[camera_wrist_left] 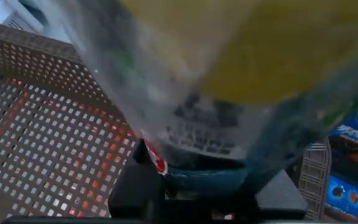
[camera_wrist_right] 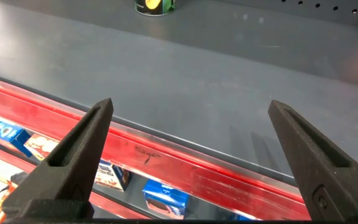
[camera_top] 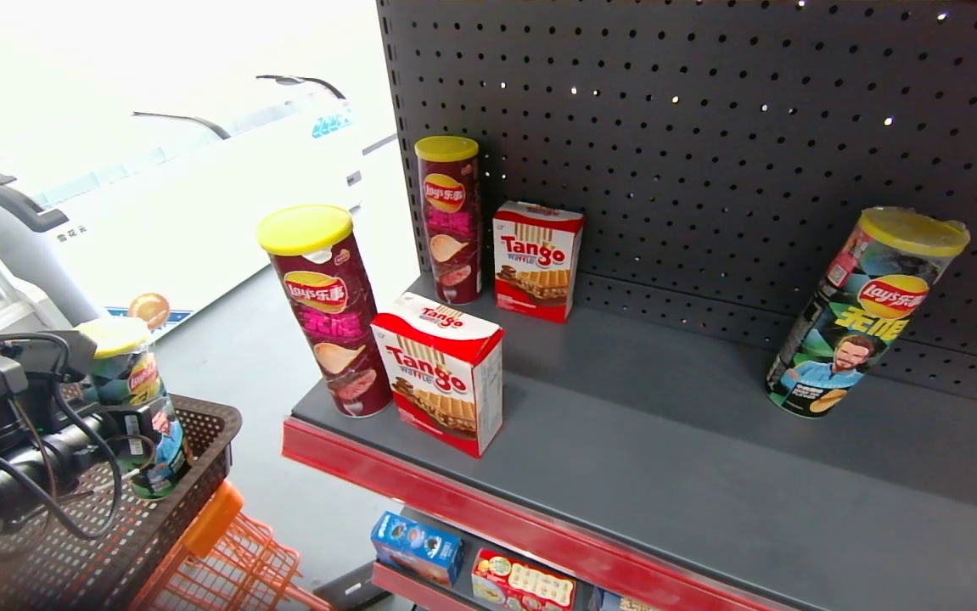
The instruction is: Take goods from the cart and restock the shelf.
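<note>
brand logos | on chip cans (camera_top: 324,305); wafer boxes (camera_top: 446,373); held can (camera_top: 142,373)

A white chest freezer (camera_top: 199,195) with dark curved lid handles stands on the grey floor (camera_top: 250,356), a small blue label (camera_top: 331,126) near its far end. A second white cabinet (camera_top: 21,271), grey-handled, sits just beside it.

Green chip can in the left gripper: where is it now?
Head view, far left: the green chip can stands upright in the left gripper, at the cart's brown mesh basket, left of the shelf's red front edge.
</note>
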